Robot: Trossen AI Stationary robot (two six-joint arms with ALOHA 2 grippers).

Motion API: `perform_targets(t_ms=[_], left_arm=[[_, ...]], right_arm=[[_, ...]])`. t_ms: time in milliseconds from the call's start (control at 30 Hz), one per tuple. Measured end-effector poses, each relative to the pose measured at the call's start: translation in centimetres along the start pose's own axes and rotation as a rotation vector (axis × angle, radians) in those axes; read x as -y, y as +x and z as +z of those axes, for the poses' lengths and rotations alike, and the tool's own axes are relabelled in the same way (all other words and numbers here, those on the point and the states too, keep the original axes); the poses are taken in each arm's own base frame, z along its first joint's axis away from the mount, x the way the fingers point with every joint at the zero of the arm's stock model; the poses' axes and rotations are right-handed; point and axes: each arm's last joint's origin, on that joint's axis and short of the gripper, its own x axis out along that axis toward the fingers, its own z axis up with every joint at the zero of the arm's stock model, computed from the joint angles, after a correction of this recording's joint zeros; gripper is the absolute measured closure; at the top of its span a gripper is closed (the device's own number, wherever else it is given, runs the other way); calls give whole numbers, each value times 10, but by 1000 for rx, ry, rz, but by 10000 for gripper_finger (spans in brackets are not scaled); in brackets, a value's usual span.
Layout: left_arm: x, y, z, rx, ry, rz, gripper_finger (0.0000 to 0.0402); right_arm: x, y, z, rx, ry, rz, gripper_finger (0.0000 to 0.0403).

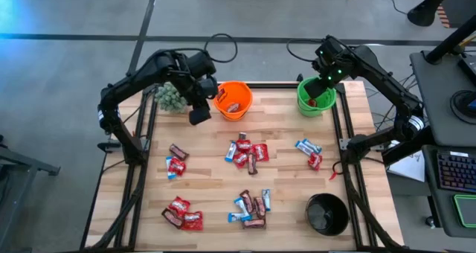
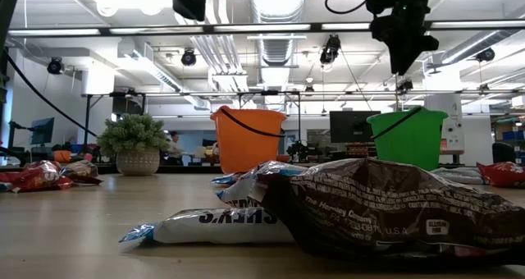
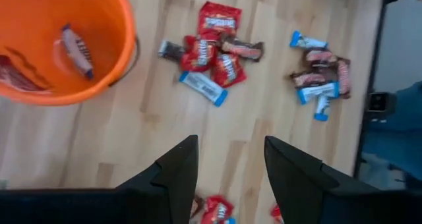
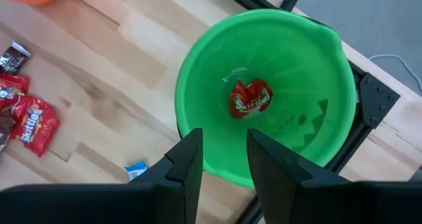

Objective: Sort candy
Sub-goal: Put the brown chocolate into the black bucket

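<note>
Candy lies in several small piles on the wooden table: red packets, blue-and-white bars and brown bars, e.g. the middle pile (image 1: 247,153) (image 3: 214,53) and a near pile (image 1: 251,207). My left gripper (image 1: 199,113) (image 3: 231,165) hangs open and empty above the table, just left of the orange bucket (image 1: 233,99) and nearer the front edge. That bucket holds a few sweets (image 3: 76,49). My right gripper (image 1: 321,89) (image 4: 223,158) hangs open and empty over the green bucket (image 1: 315,97) (image 4: 264,85). A red packet (image 4: 250,99) lies on the green bucket's floor.
A small green plant (image 1: 169,97) in a pot stands at the far left, close to my left arm. A black bucket (image 1: 327,213) stands at the near right. A dark metal frame (image 1: 141,164) runs along the table's left and right sides. Bare wood lies between the piles.
</note>
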Motion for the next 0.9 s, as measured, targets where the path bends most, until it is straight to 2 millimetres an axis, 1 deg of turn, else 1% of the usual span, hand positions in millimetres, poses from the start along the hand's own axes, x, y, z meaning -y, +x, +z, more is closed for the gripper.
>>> perform_targets(t_ms=[100,200,333,433,900], left_arm=[[3,-3,1,15,-21,-55,233],[7,-8,1,33,-39,-102,213],[11,-14,2,60,-1,-87,182],[11,-17,2,69,5,-69,166],[11,-17,2,70,14,-68,162]], right_arm=[[0,0,0,1,-3,-2,293],[0,0,0,1,-16,-7,293],[0,0,0,3,-18,-7,293],[0,0,0,2,-35,-8,293],[0,0,-1,-8,-68,-8,293]])
